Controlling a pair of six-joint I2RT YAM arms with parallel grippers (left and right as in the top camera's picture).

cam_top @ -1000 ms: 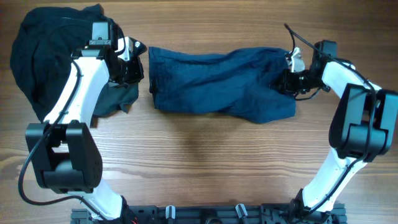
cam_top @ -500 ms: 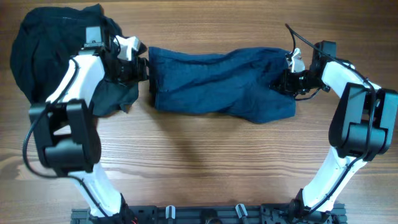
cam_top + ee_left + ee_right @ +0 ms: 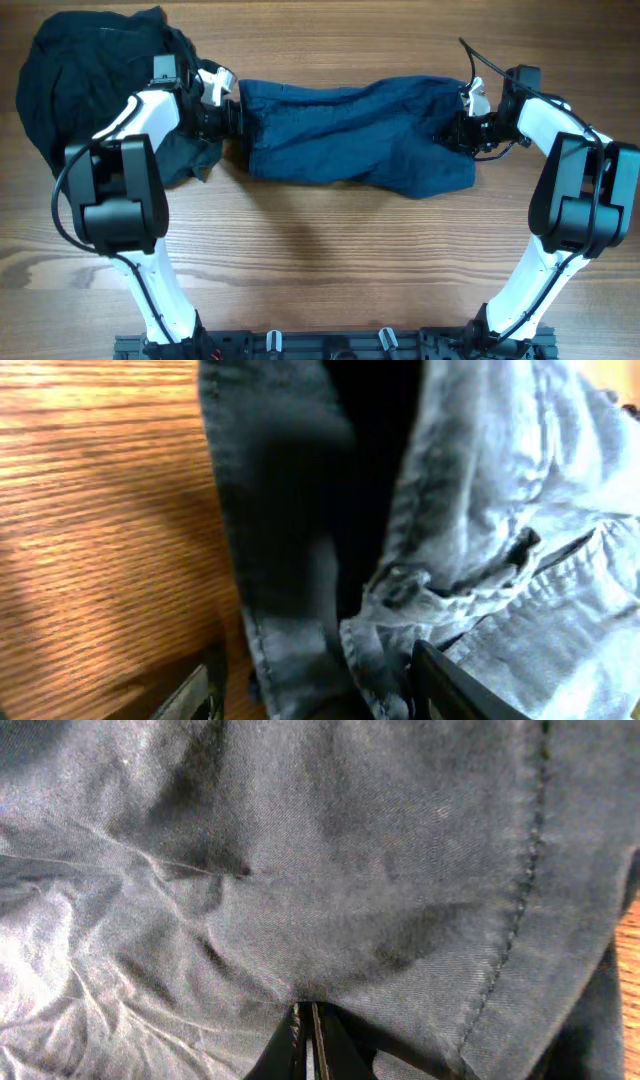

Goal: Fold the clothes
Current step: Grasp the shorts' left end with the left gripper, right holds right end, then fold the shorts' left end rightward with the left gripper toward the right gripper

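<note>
A blue garment [image 3: 350, 135] lies stretched left to right across the middle of the wooden table. My left gripper [image 3: 238, 118] is open at its left edge, with its fingers [image 3: 310, 695] either side of the hemmed cloth [image 3: 300, 560]. My right gripper [image 3: 450, 132] is shut on the garment's right end; in the right wrist view the closed fingertips [image 3: 306, 1035] pinch a fold of the dark fabric [image 3: 330, 870]. A pile of dark clothes [image 3: 80, 80] sits at the far left behind my left arm.
Bare wooden table [image 3: 320, 260] fills the front half. The dark pile touches the left arm's elbow area. A rail [image 3: 330, 345] runs along the front edge between the arm bases.
My left gripper has moved right from beside the dark pile to the blue garment's left edge. The right gripper and the garment's right end have stayed still.
</note>
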